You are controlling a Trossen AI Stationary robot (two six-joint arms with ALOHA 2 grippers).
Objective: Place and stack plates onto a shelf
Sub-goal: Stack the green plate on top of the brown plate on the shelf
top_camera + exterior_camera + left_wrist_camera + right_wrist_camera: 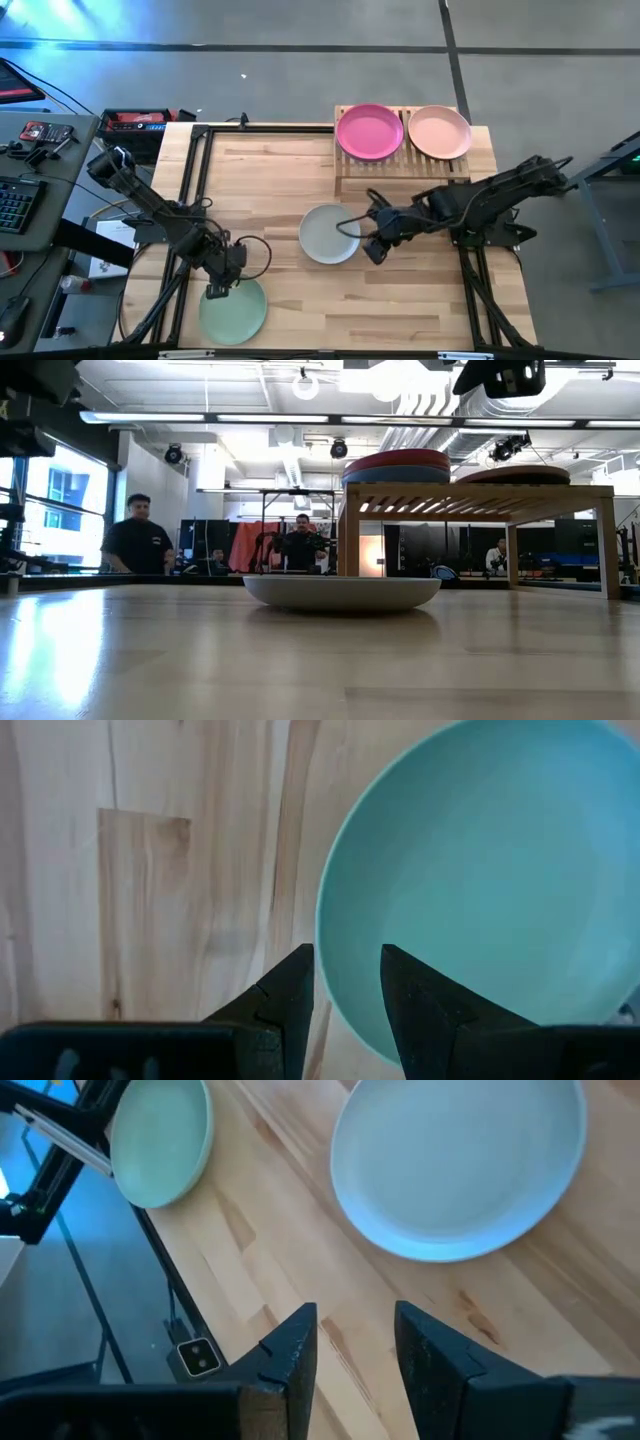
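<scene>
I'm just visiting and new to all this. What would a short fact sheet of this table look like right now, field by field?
On the shelf: magenta plate and peach-pink plate, side by side; the low view shows more plates under them
On the table: off-white plate, middle; mint green plate, near edge
Left gripper: open, empty, over the mint green plate's rim
Right gripper: open, empty, beside the off-white plate
Background: people beyond the table

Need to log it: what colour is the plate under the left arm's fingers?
Mint green plate; the high view shows it best.
</scene>
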